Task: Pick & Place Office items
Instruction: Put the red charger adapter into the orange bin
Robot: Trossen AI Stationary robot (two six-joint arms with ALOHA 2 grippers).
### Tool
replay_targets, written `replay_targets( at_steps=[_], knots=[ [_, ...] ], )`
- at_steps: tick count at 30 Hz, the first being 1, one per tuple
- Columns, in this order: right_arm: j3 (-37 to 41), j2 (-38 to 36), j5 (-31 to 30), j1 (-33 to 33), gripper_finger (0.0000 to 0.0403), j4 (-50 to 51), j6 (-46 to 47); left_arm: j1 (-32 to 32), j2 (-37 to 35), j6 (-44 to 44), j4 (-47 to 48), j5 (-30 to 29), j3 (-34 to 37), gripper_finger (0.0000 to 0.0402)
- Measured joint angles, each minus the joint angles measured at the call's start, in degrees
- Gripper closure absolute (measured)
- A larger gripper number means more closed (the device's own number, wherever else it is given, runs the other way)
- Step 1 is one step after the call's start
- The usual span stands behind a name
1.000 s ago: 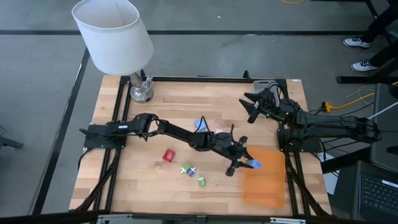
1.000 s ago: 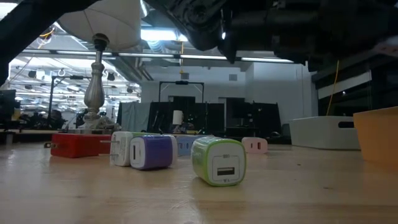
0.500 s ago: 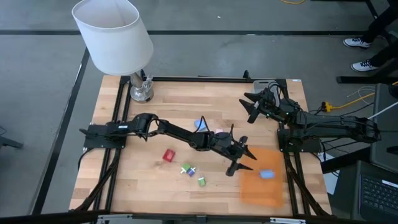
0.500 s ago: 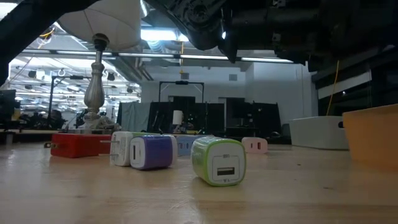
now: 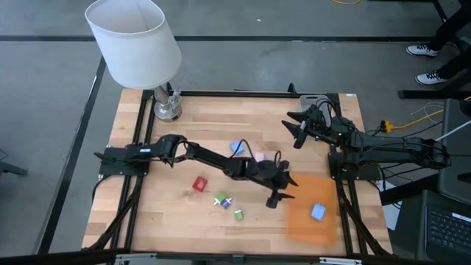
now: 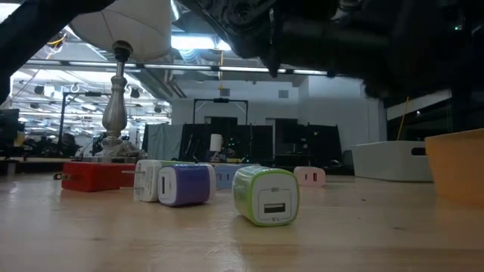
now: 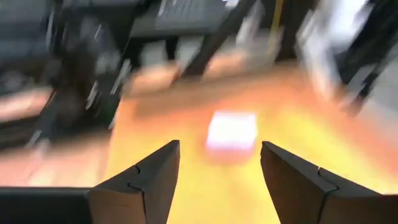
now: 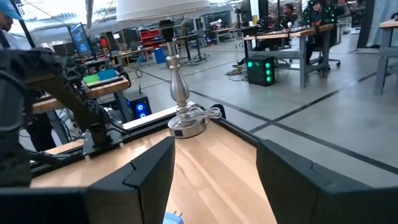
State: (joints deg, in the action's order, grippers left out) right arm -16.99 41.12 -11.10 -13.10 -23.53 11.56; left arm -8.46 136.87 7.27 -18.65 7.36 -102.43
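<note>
Orange bin [image 5: 313,217] is standing at the near right corner of the wooden surface [image 5: 184,125], and one blue piece [image 5: 318,212] is sitting in it, free of any grip; the left claw [image 5: 282,188] is hanging just beside the bin's inner edge with its fingers spread wide and nothing between them, as the left wrist view is also showing; the remaining office items are lying back on the left arm's own side of that claw, so the coming reach, as I judge it, is turning on a swing away from the bin toward the middle of the surface; the green piece [image 5: 238,214] is sitting nearest, with the green-and-white piece [image 5: 219,199] and the purple piece [image 5: 227,203] touching each other just beyond it, and the red piece [image 5: 199,184] farther on; a blue piece [image 5: 237,147] and a pink piece [image 5: 258,157] are lying near the arm's middle links; the right claw [image 5: 297,124] is waiting open and empty over the far right of the surface, well apart from every loose piece, so the left arm is clearly the nearer one; the pieces look squat and blocky in the low view, so no long axis is governing the grip much.
</note>
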Motion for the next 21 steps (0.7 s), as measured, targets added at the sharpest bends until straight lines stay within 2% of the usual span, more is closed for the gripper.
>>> replay_targets(
  at_steps=[4, 9, 14, 18, 21],
  knots=[
    [0.0, 0.0, 0.0, 0.0, 0.0179, -0.1, -0.5, -2.0, -3.0, 5.2, 15.3, -8.3, 0.0, 0.0191],
    [0.0, 0.0, 0.3, 0.0, 0.0179, -0.2, -1.6, -5.8, -6.5, 2.9, 27.8, -9.8, 0.0, 0.0192],
    [0.0, 0.0, 1.8, 0.0, 0.0179, -0.2, -1.5, -9.9, -10.0, -0.6, 37.8, -23.9, 0.0, 0.0192],
    [0.0, 0.0, 1.9, 0.0, 0.0179, -0.2, -1.1, -11.7, -13.5, -8.3, 48.0, -31.3, 0.0, 0.0192],
    [0.0, 0.0, 2.7, 0.0, 0.0179, -0.2, -0.6, -13.5, -16.1, -12.2, 53.7, -39.4, 0.0, 0.0192]
  ],
)
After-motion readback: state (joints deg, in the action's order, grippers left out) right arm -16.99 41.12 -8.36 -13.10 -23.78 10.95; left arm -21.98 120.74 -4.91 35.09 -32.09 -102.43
